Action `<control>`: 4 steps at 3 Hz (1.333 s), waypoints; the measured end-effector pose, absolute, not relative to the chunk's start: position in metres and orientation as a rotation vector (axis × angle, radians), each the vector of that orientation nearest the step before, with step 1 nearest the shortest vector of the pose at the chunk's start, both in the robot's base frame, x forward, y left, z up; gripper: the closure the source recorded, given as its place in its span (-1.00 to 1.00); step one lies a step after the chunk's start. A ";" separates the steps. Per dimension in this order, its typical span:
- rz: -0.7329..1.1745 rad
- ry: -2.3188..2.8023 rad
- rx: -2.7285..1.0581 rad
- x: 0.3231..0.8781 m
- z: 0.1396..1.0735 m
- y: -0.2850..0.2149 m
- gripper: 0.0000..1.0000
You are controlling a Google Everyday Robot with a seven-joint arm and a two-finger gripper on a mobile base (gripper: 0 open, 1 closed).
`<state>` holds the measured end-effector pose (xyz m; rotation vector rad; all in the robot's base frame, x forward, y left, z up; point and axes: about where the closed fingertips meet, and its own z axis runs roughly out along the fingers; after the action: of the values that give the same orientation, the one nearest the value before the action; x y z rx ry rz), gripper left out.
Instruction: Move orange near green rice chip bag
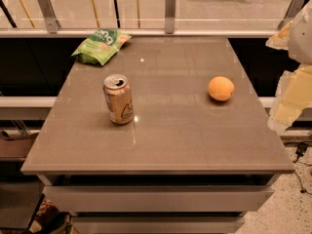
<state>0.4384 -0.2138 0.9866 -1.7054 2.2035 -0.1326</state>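
Note:
The orange (221,88) lies on the right side of the grey table (161,140), by itself. The green rice chip bag (100,45) lies at the table's far left corner, well away from the orange. My gripper (290,100) shows as a pale, blocky shape at the right edge of the view, off the table's right side and to the right of the orange. It touches nothing and holds nothing that I can see.
A tan-and-orange drink can (118,99) stands upright left of centre, between the bag and the table's front. A glass railing with metal posts (169,11) runs behind the table. The floor shows at the lower right (292,199).

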 end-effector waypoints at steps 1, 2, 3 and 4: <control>-0.075 2.221 -1.689 0.438 0.988 -0.220 -1.00; -0.085 2.212 -1.670 0.439 0.991 -0.221 -1.00; -0.077 2.212 -1.571 0.446 0.988 -0.230 -1.00; 0.000 2.194 -1.421 0.461 0.968 -0.246 -1.00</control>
<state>0.4613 -0.2457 0.9676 -1.4207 2.1939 0.0003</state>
